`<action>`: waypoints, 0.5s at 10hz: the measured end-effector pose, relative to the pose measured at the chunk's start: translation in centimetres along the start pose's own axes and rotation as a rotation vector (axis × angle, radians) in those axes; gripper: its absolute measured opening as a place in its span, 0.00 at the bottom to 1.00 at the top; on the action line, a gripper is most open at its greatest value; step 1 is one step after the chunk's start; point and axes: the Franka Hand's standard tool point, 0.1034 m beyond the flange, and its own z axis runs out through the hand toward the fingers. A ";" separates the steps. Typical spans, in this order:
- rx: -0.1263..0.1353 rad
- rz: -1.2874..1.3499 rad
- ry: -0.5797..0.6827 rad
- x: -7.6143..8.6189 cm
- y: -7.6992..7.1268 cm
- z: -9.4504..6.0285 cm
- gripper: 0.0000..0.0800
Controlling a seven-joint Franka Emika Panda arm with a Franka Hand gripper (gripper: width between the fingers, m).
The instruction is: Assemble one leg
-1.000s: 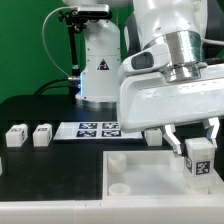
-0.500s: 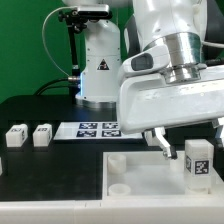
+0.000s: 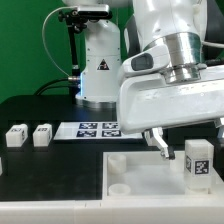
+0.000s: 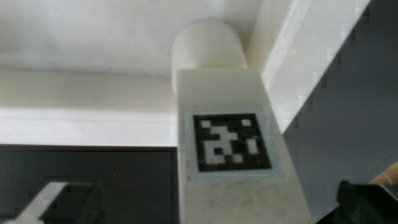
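A white leg point(image 3: 197, 163) with a black-and-white tag stands upright on the large white tray point(image 3: 145, 178), near the tray's front corner at the exterior view's right. My gripper point(image 3: 190, 141) hangs just above it, its fingers point(image 3: 161, 144) spread wide to either side and not touching it. In the wrist view the leg point(image 4: 224, 120) fills the middle, with its rounded end against the tray point(image 4: 89, 95). The gripper point(image 4: 205, 205) is open, with dark gaps between the leg and each fingertip point(image 4: 47, 203).
Two more small white legs point(image 3: 14, 136) point(image 3: 42, 133) lie on the black table at the exterior view's left. The marker board point(image 3: 97, 129) lies behind the tray. The arm's white base point(image 3: 100, 70) stands at the back.
The jaws have opened away from the leg, and the leg now sits a little lower on the tray. Nothing has moved in the last half second.
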 end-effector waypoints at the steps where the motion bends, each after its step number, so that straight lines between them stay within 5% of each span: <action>1: 0.000 0.000 0.000 0.0 0.0 0.0 0.81; 5: 0.027 0.056 -0.191 1.1 -0.3 -0.2 0.81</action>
